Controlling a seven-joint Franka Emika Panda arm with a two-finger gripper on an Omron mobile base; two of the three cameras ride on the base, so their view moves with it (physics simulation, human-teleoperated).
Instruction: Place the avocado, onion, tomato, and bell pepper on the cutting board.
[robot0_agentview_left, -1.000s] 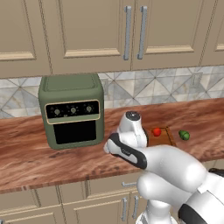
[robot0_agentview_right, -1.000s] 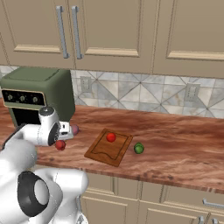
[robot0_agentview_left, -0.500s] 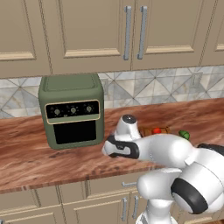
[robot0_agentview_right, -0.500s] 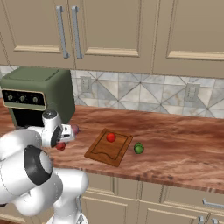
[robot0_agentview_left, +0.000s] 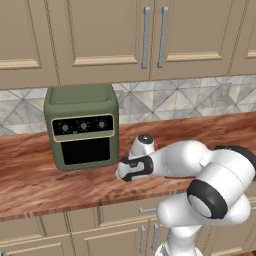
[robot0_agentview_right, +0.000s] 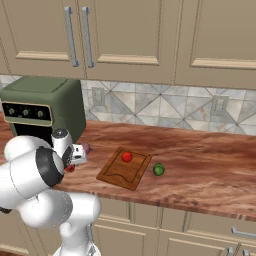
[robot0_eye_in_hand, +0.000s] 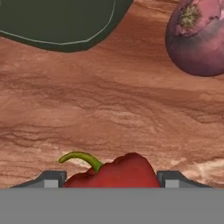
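Note:
Low in the hand view, the deep red bell pepper (robot0_eye_in_hand: 116, 173) with its green stem lies on the counter between my fingertips (robot0_eye_in_hand: 52, 179), which press against its sides. My gripper (robot0_eye_in_hand: 111, 179) is shut on it. The pinkish-purple onion (robot0_eye_in_hand: 197, 37) rests just beyond, to the right. From the right base view, my gripper (robot0_agentview_right: 70, 165) is down at the counter left of the cutting board (robot0_agentview_right: 117, 175). A bit of the bell pepper (robot0_agentview_right: 69, 168) shows under it, and the onion (robot0_agentview_right: 86, 148) sits beside it. The tomato (robot0_agentview_right: 127, 157) lies on the board. The avocado (robot0_agentview_right: 158, 169) sits on the counter just right of the board.
A dark green air fryer (robot0_agentview_left: 82, 127) stands at the back left, close behind my gripper (robot0_agentview_left: 121, 175); its base (robot0_eye_in_hand: 61, 22) shows in the hand view. A tiled backsplash and wall cabinets rise behind. The counter's front edge (robot0_agentview_right: 150, 197) runs just below the board.
The hand has come down to the counter in front of the air fryer. The jaws have drawn in from wide open onto the bell pepper's sides.

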